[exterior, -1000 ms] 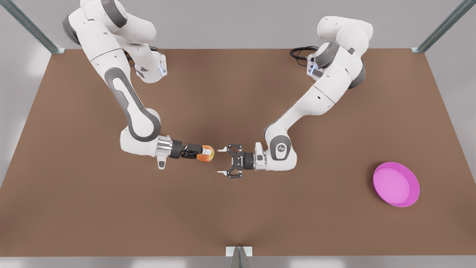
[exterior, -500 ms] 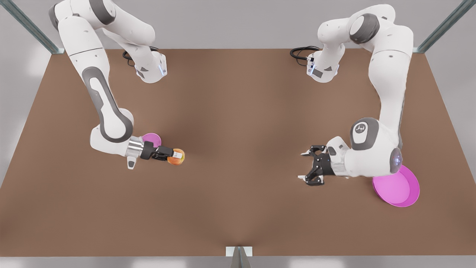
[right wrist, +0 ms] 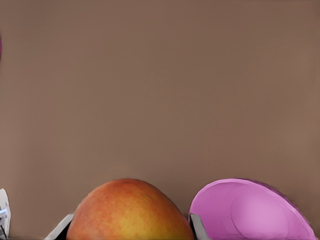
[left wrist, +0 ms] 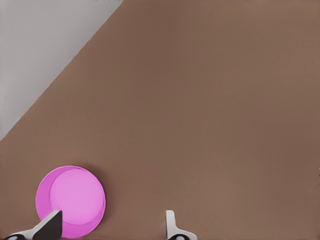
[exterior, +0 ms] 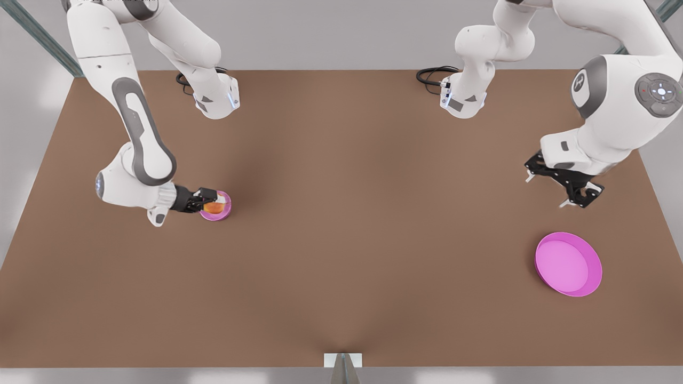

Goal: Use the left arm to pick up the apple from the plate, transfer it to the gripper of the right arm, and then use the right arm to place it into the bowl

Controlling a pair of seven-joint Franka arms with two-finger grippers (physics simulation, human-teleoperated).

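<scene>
On the front view's left, my right gripper (exterior: 212, 202) is shut on the yellow-orange, red-blushed apple (exterior: 215, 207), which hangs right at the small pink bowl (exterior: 224, 213). In the right wrist view the apple (right wrist: 130, 210) sits between the fingers (right wrist: 195, 225), with the bowl (right wrist: 250, 212) close beside it. Whether the apple touches the bowl I cannot tell. On the front view's right, my left gripper (exterior: 545, 191) hangs open with nothing in it, behind the magenta plate (exterior: 569, 264). The left wrist view looks down past the spread fingertips (left wrist: 171, 222) at the bare plate (left wrist: 70, 200).
Both arm bases stand at the brown table's far edge (exterior: 341, 72), with black cables (exterior: 429, 74) beside them. Metal frame posts rise at the corners (exterior: 32, 32), and a small bracket (exterior: 342, 362) sits at the middle of the near edge.
The right arm carried the apple from the table's middle toward the front view's left, to the bowl. The left arm swung away to the front view's right, past the plate, still open.
</scene>
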